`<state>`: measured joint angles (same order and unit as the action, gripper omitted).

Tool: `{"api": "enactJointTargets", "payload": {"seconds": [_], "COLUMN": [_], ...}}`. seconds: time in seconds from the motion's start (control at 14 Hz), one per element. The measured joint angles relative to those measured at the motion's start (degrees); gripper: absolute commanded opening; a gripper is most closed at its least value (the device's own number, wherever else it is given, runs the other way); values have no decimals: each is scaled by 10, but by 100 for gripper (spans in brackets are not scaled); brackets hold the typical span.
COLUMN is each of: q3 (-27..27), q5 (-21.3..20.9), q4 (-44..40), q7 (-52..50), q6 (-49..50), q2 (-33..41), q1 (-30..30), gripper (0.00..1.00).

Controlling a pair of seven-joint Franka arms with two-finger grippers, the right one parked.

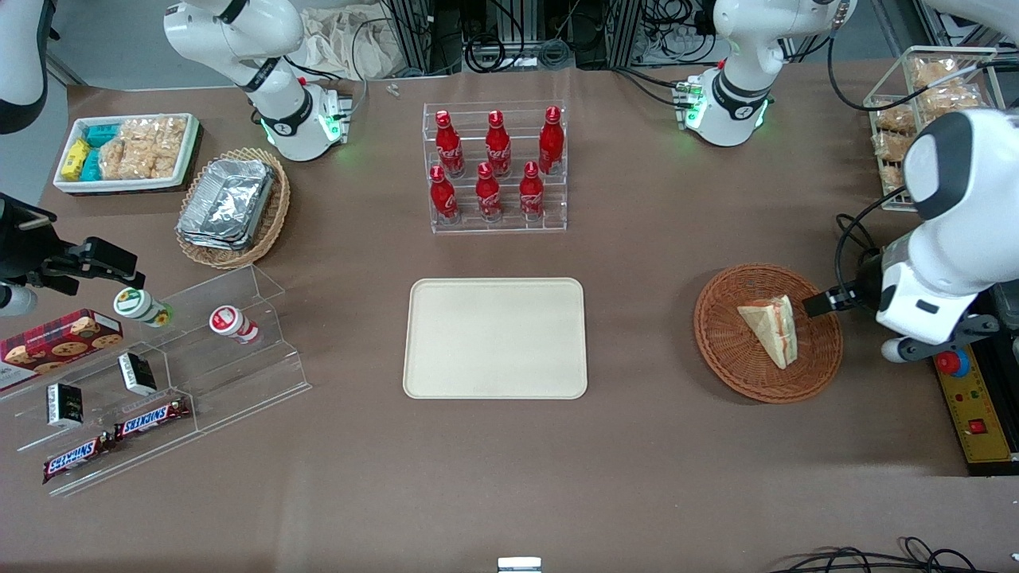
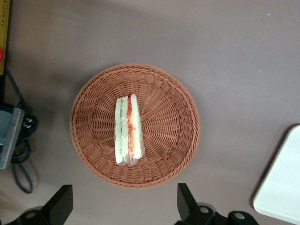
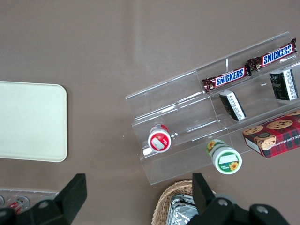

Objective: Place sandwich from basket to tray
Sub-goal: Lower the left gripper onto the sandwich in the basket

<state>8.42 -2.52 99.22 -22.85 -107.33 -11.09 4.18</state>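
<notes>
A: Nearest the front camera?
B: Snickers bars (image 1: 118, 436) on the lowest step of a clear acrylic riser (image 1: 183, 382), toward the parked arm's end of the bench (image 1: 637, 477). Small dark packets (image 1: 137, 373) one step up, then a cookie box (image 1: 56, 341) and two little tubs, one green-lidded (image 1: 139, 306), one red-lidded (image 1: 231, 322).

A: Tray?
B: Cream tray (image 1: 495, 337), mid-bench, flat, nothing on it. Its corner shows in the left wrist view too (image 2: 281, 183).

A: Sandwich?
B: In the reddish-brown basket (image 1: 720, 350), toward the working arm's end, well apart from the tray. Sandwich (image 1: 771, 327) lies on its side near the basket's middle; the wrist view shows its red and green filling edge facing up (image 2: 128, 129). Basket (image 2: 173, 117) sits straight on the bench.

A: End effector?
B: End effector (image 2: 124, 208) hovers above the basket rim, fingers (image 2: 185, 199) spread wide, holding nothing, not touching sandwich or wicker. In the front view it's mostly hidden by the arm's white body; a black part (image 1: 828, 301) shows at the basket's edge.

A: Anything between basket and tray?
B: Bare brown bench only.

A: Farther out?
B: Rack of six red bottles (image 1: 493, 167) farther than the tray. A tan basket with foil containers (image 1: 231, 207) and a white tray of snack packets (image 1: 127, 151) toward the parked end. A wire basket of snack bags (image 1: 927, 103) farther than the sandwich basket.
</notes>
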Motion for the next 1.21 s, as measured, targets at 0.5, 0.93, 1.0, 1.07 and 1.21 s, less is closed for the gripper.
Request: {"api": "enactJointTargets", "payload": {"seconds": [0.5, 0.93, 1.0, 1.07, 1.21], "q3": [-9, -24, -25, -26, -25], "q5": [0, 0, 0, 0, 0], "q4": [182, 215, 216, 217, 217], "q7": [-74, -77, -77, -77, -77], "q6": [-223, -268, -272, -276, -283], "q2": [-16, -47, -52, -58, -70], "q1": [0, 11, 13, 14, 14], "gripper": [100, 100, 100, 100, 100]}}
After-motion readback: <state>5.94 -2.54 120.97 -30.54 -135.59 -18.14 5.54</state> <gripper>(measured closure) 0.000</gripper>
